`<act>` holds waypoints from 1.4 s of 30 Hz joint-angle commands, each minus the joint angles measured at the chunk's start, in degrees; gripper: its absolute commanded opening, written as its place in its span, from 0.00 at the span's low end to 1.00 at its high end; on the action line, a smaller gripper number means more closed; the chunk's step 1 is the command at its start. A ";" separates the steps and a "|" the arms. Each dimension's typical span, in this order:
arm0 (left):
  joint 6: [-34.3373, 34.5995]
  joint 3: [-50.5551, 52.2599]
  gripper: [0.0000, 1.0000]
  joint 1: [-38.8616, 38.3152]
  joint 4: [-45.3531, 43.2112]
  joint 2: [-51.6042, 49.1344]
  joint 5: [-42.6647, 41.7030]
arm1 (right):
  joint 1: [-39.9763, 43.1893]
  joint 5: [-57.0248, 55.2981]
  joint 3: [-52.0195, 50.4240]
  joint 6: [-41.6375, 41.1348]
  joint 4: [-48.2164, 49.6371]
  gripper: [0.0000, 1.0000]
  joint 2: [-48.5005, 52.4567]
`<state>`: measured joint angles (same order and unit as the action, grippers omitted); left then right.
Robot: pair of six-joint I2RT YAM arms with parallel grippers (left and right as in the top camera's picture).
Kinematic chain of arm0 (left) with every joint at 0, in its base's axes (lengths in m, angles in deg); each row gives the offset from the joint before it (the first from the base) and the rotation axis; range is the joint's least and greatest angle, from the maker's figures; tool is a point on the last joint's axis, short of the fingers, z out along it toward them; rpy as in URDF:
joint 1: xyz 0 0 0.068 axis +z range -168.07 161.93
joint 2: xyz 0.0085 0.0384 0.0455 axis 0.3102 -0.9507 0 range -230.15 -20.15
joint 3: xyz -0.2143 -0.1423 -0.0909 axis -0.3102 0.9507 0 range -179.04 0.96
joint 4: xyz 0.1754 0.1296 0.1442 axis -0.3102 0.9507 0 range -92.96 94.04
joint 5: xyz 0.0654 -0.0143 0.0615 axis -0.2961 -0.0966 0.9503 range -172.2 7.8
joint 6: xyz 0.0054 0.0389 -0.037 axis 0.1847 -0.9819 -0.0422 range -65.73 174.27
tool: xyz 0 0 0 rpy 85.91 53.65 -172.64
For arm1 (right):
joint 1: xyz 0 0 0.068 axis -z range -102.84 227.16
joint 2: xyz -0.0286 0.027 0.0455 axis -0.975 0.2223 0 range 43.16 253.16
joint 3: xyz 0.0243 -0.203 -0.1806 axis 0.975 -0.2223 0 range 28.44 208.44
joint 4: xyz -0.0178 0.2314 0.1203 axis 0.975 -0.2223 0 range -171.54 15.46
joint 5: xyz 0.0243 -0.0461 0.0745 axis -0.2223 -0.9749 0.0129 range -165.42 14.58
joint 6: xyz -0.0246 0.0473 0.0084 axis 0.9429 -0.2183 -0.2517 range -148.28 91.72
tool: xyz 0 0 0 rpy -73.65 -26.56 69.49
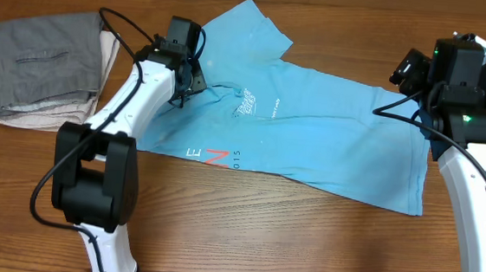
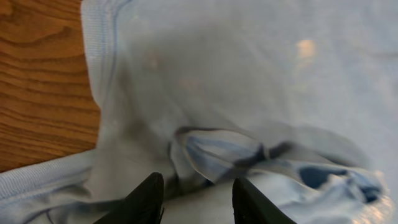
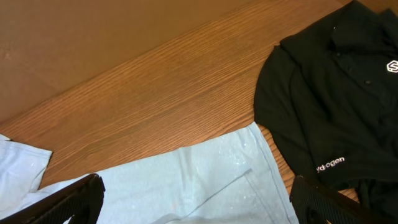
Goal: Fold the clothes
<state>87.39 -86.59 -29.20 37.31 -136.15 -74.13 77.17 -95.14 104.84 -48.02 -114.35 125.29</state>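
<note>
Overhead view has the light blue T-shirt (image 1: 313,133) spread flat across the middle of the wooden table (image 1: 261,242), one sleeve pointing to 12 o'clock and the hem toward 3 o'clock. No fold is made yet, so I judge the task is only at its beginning. The cloth looks like thin, soft cotton with shallow wrinkles, small white print on the chest and large white-and-coral letters near its 7 o'clock edge. The left gripper (image 2: 198,193) sits low on the shirt's 9 o'clock end, beside a ribbed edge, probably to take that end for the first fold. Its dark fingers stand partly apart with a raised ridge of fabric between them, and I cannot tell if they pinch it. The right gripper (image 3: 196,190) hangs over the hem at 3 o'clock, jaws wide apart and empty. A folded grey garment (image 1: 36,63) lies at 9 o'clock on the table, likely set aside, and a black garment (image 3: 336,106) with a small white logo lies at 3 o'clock.
</note>
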 commanded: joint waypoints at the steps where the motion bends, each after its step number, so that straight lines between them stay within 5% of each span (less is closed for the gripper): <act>1: 0.28 -0.68 0.39 1.01 -0.26 -2.49 2.43 | 0.11 -0.35 0.22 -0.46 0.26 1.00 -0.02; 12: 0.26 -0.68 0.35 1.01 -2.97 -7.10 2.45 | 0.11 -0.35 0.22 -0.46 0.26 1.00 -0.02; 22: -3.45 -1.90 0.04 1.01 -3.85 -6.84 2.45 | 0.11 -0.35 0.22 -0.46 0.26 1.00 -0.02; 42: -5.90 -8.28 0.05 1.14 -3.93 -7.15 11.41 | 0.11 -0.35 0.22 -0.46 0.26 1.00 -0.02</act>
<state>82.54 -93.91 -28.20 34.08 -142.86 -65.38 77.17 -95.14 104.84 -48.00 -114.37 125.29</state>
